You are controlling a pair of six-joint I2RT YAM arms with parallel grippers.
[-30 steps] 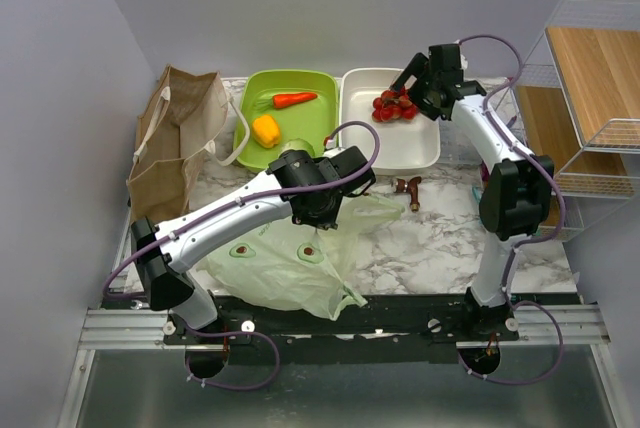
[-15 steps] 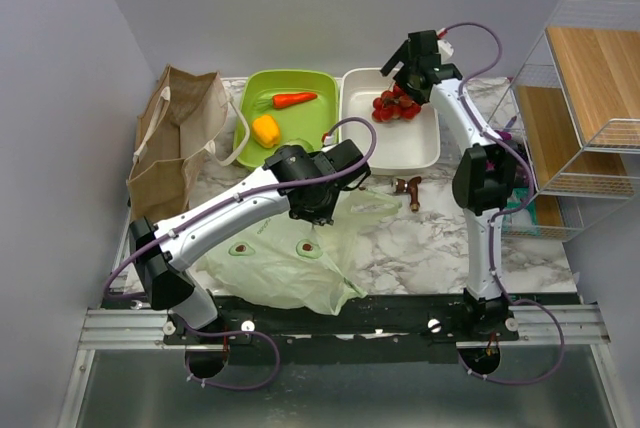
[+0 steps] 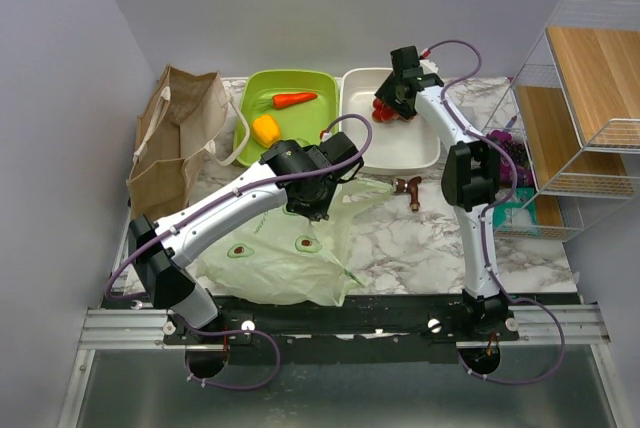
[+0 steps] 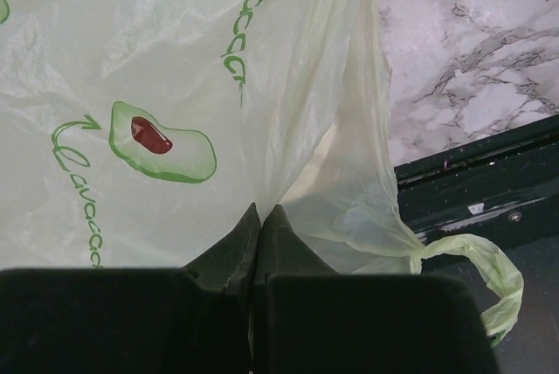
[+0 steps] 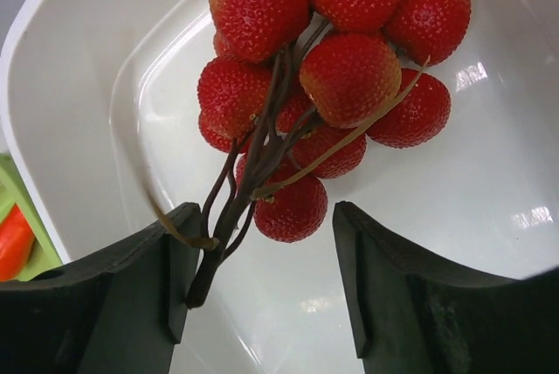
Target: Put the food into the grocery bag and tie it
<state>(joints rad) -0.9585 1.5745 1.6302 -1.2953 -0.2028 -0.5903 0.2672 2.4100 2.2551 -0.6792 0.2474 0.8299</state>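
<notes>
Your right hand (image 5: 262, 291) hangs released over the white rectangular plastic tray (image 5: 489, 217). Its fingers (image 5: 131, 304) straddle the brown stem of the cluster of bumpy red fruits (image 5: 341, 77) lying inside that tray. The stem sits close against one finger rather than centred. A close from here could catch only a twig, and the cluster would likely swing or shed fruit on the lift. Going lower risks scraping the tray floor.

Your left hand (image 4: 258, 217) is clenched on a fold of the thin, translucent pale-green grocery bag (image 4: 131, 42) with avocado prints. The bag is spread on the marble counter (image 4: 472, 51) on the near side of the white tray, toward your arm bases. You can't tell from here whether the pinch holds one layer or both. If it holds both, the mouth won't open for the drop. The film looks thin and slippery, so a hard pull could tear it or drag the whole bag.

Just left of the white tray is a lime-green plastic tray (image 3: 305, 118) holding a yellow bell pepper (image 3: 265, 130) and an orange-red tapered vegetable (image 3: 294, 100). Further left stands a soft beige fabric bag (image 3: 175, 148). A small brown object (image 3: 407, 188) lies just in front of the white tray. With the left arm reaching across there, both sit on the likely carry path. A wire shelf (image 3: 590, 98) stands right of the tray.
</notes>
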